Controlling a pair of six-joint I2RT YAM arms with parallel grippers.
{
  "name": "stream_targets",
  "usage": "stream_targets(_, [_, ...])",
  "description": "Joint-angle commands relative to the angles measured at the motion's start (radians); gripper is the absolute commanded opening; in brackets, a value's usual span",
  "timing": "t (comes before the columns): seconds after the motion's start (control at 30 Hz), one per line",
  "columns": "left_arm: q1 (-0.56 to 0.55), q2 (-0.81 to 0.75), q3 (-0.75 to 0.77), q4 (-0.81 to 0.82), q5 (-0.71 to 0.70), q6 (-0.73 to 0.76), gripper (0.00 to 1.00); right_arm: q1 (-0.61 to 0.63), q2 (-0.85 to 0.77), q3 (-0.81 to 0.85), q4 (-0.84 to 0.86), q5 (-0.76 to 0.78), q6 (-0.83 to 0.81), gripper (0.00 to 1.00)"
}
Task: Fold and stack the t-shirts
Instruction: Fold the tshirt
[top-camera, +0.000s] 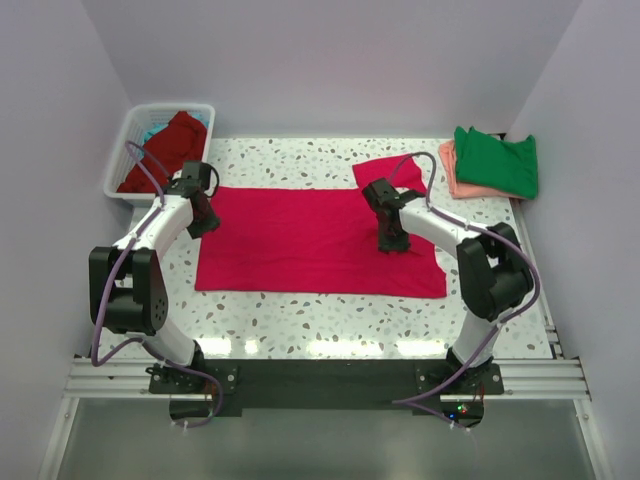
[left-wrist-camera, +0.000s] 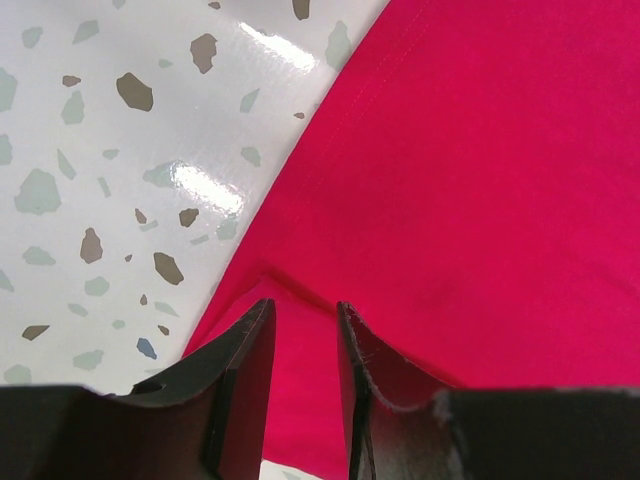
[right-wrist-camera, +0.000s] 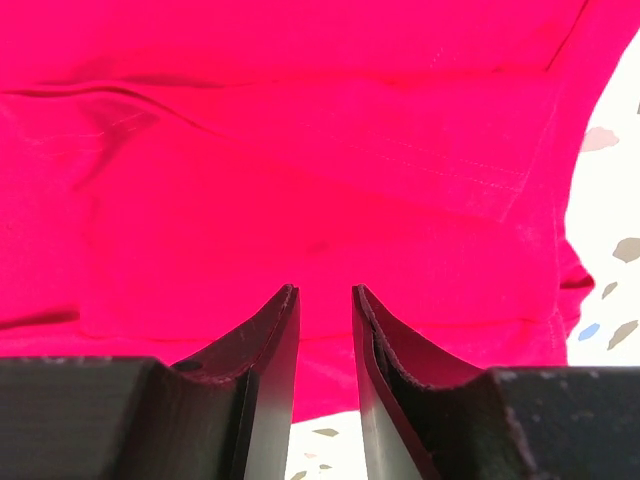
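Note:
A bright crimson-pink t-shirt lies spread flat across the middle of the table, with one sleeve sticking out at its far right. My left gripper hovers over the shirt's left edge, open. In the left wrist view the cloth shows flat through the gap between the left gripper fingertips. My right gripper stands over the shirt's right part, below the sleeve. It is open too: the right gripper has nothing between its fingers, and wrinkled cloth lies beneath.
A white slatted basket at the far left corner holds a dark red shirt and a bit of teal cloth. At the far right a folded green shirt lies on a salmon-pink one. Bare speckled tabletop runs along the near edge.

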Motion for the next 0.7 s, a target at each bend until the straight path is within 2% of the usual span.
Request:
stream_targets(0.0, [0.000,-0.017,-0.006,0.025,0.008,0.028,0.35,-0.048,0.002,-0.004,0.070,-0.047,0.034,0.32])
stream_targets(0.27, [0.000,-0.015,-0.007,0.022,0.008,0.028,0.35,-0.132,0.125,0.075,0.102,-0.108,-0.020,0.31])
stream_targets(0.67, [0.000,-0.012,-0.009,0.017,0.001,0.024,0.35,-0.175,0.145,0.164,0.078,-0.049,-0.078,0.31])
